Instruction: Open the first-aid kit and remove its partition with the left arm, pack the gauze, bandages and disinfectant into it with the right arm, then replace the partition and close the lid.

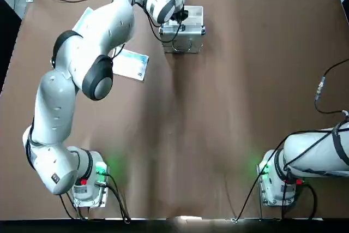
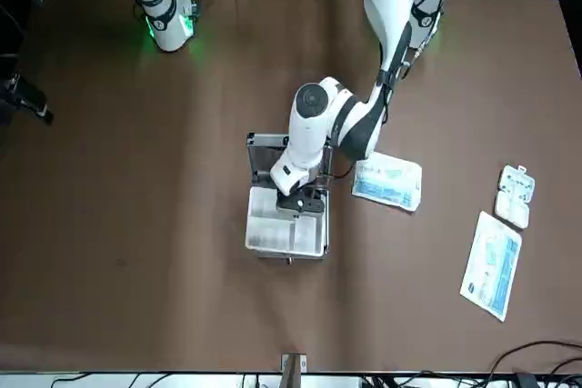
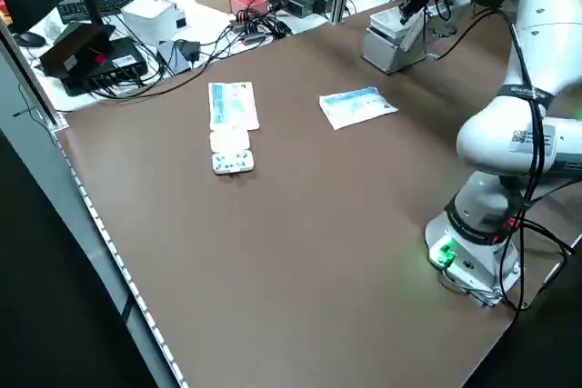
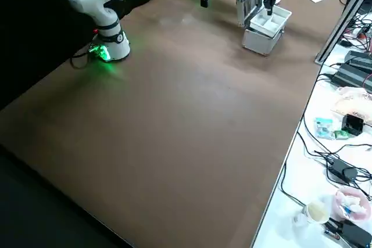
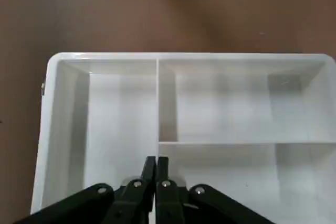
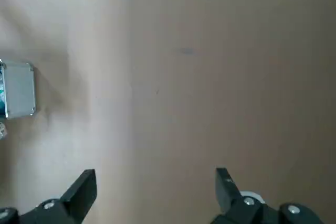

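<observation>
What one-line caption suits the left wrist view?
The left gripper, fingers together, over the partition's white compartments, one long and two smaller.

Brown-covered table [image 1: 218,107], light sheen and faint creases, runs under both grippers. Silver first-aid kit [image 2: 291,255] stands on it, directly under the left gripper's [image 5: 156,158] fingers; its lid is up on the robot-base side of them. Blue-white printed packet [image 2: 388,181] lies flat, left of those fingers and closer to the robot bases, near the kit but apart. Farther left, well apart from the fingers: small white hinged case [image 2: 515,195], open, with long white-blue pouch [image 2: 492,265] at its end, pouch more toward the table's far side. Bare brown surface under the right gripper's [image 6: 156,182] spread fingers.
</observation>
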